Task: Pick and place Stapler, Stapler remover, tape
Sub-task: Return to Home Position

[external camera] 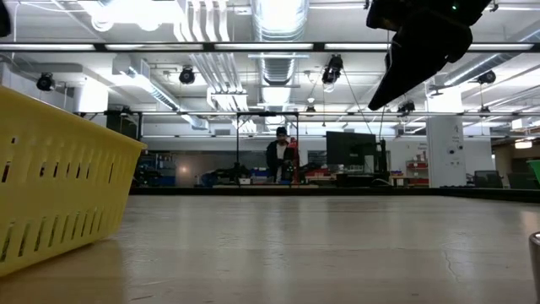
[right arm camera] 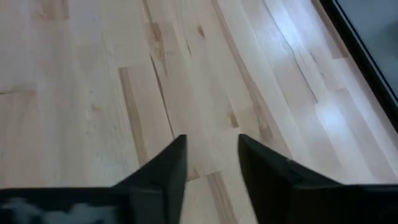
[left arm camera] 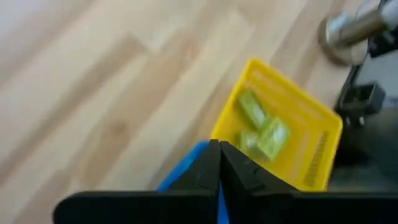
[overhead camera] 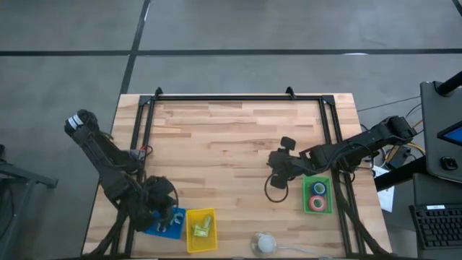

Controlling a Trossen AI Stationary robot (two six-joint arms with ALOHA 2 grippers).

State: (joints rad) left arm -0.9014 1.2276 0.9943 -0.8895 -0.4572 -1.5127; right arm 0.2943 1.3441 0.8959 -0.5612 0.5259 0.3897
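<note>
The tape rolls lie in a green tray [overhead camera: 317, 196] at the table's right: a red ring [overhead camera: 316, 204] and a bluish one [overhead camera: 318, 189] show. A yellow tray [overhead camera: 202, 230] near the front edge holds yellow-green items [left arm camera: 260, 127]. A blue tray [overhead camera: 163, 225] sits beside it, with small pale things inside. My left gripper [left arm camera: 219, 149] is shut and hovers over the blue tray's edge [left arm camera: 186, 171]. My right gripper [right arm camera: 211, 146] is open above bare wood, left of the green tray [overhead camera: 276, 173]. It also hangs high in the low view [external camera: 396, 84].
A round silvery object [overhead camera: 265, 243] sits at the near edge, right of the yellow tray. A black frame [overhead camera: 238, 97] runs along the far and side edges. The table's middle is bare wood [overhead camera: 216, 144]. A person stands far back in the room [external camera: 278, 156].
</note>
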